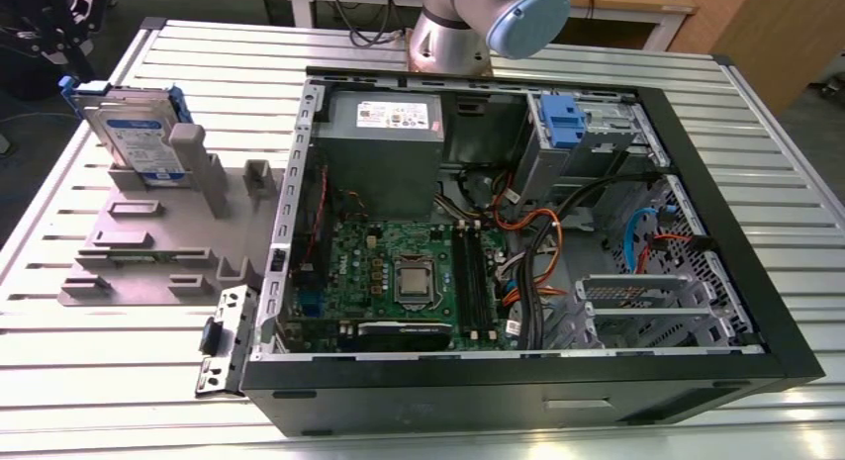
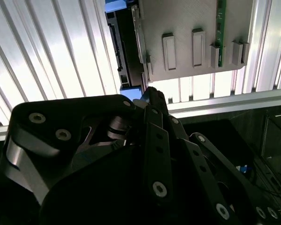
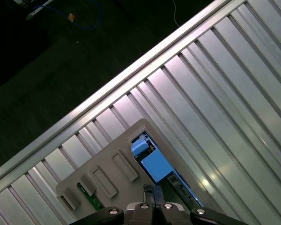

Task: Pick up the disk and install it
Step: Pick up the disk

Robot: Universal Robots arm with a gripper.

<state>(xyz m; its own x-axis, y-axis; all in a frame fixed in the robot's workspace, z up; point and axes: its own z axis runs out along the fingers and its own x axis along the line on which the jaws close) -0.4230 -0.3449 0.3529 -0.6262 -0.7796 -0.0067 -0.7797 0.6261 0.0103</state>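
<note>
On the slatted aluminium table (image 1: 79, 381), at the exterior view's left, the disk (image 1: 133, 134) stands upright in a slot of a grey fixture plate (image 1: 145, 252), blue bracket around it, uninstalled. To the right lies an open computer case (image 1: 528, 386), its motherboard (image 1: 410, 272) exposed, with the robot arm (image 1: 482, 25) rising behind it. In both wrist views the gripper (image 3: 153, 193) (image 2: 149, 93) hangs above the disk (image 3: 154, 165), fingers pressed together on nothing, apart from it.

The grey fixture (image 1: 148, 244) hides part of the disk (image 1: 138, 134)
</note>
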